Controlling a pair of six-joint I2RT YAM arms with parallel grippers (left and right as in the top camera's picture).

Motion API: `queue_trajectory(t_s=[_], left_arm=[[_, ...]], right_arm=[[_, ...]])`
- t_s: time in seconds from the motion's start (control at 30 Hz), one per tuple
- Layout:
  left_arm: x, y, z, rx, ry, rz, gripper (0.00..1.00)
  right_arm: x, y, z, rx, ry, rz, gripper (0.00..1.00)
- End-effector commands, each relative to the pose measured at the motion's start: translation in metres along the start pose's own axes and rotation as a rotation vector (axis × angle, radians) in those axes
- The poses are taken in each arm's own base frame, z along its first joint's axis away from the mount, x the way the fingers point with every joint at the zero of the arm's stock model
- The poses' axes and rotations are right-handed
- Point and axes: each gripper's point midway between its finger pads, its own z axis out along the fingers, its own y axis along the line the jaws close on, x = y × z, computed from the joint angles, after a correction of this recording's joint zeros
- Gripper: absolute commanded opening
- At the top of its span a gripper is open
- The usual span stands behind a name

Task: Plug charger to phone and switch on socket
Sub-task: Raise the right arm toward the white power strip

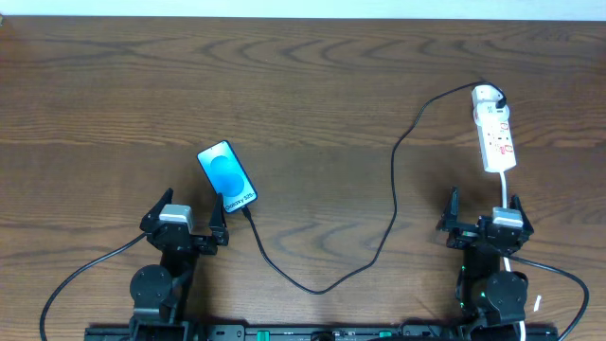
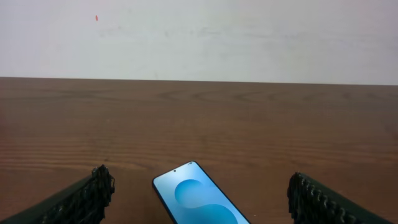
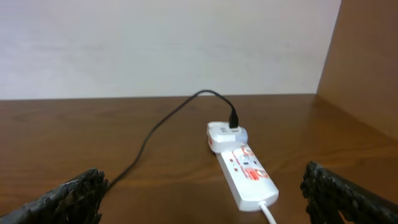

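Both grippers stand wide open and hold nothing. Left gripper [image 1: 192, 210] hangs well above the near edge of the table [image 1: 312, 76], and its wrist view shows the phone [image 1: 228, 174] lying screen up between the spread fingers. From overhead, the finger nearer the phone looks just beside its near end, but it is higher up and not touching. Right gripper [image 1: 484, 210] hangs near the socket [image 1: 494, 133], apart from it, with the white cord [image 1: 502, 185] running back under it.

The charger [image 1: 396, 180] is plugged into the far end of the socket and loops across the table to the near end of the phone. Whether its tip is fully seated there I cannot tell.

Risks, as I judge them: a careless left move could nudge the phone and pull the tip loose. The socket looks light, so a push on a switch could slide or tip it rather than click. The cord under the right gripper could snag and drag the socket.
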Motion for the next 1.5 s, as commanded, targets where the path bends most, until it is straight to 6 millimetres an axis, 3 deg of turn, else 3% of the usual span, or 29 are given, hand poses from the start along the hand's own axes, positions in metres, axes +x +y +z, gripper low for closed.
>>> queue_trajectory(t_s=[0.0,0.3,0.37,0.5,0.77,1.03,1.47], left_arm=[[0.015,-0.003,0.0,0.022,0.047,0.014,0.91],[0.015,-0.003,0.0,0.022,0.047,0.014,0.91],[0.015,-0.003,0.0,0.022,0.047,0.014,0.92],[0.015,-0.003,0.0,0.022,0.047,0.014,0.91],[0.015,-0.003,0.0,0.022,0.047,0.014,0.91],[0.015,-0.003,0.0,0.022,0.047,0.014,0.92],[0.015,-0.003,0.0,0.022,0.047,0.014,0.92]], right_arm=[[-0.004,0.001,-0.001,-0.01,-0.002,-0.024,0.99],[-0.031,-0.006,-0.001,0.014,0.116,-0.087,0.99],[-0.045,-0.002,0.013,0.008,0.199,-0.113,0.99],[-0.055,0.004,0.033,0.004,0.266,-0.133,0.99],[-0.072,0.025,0.095,-0.019,0.433,-0.167,0.99],[-0.077,0.034,0.124,-0.064,0.573,-0.064,0.99],[-0.088,-0.025,0.146,-0.132,0.76,0.219,0.99]])
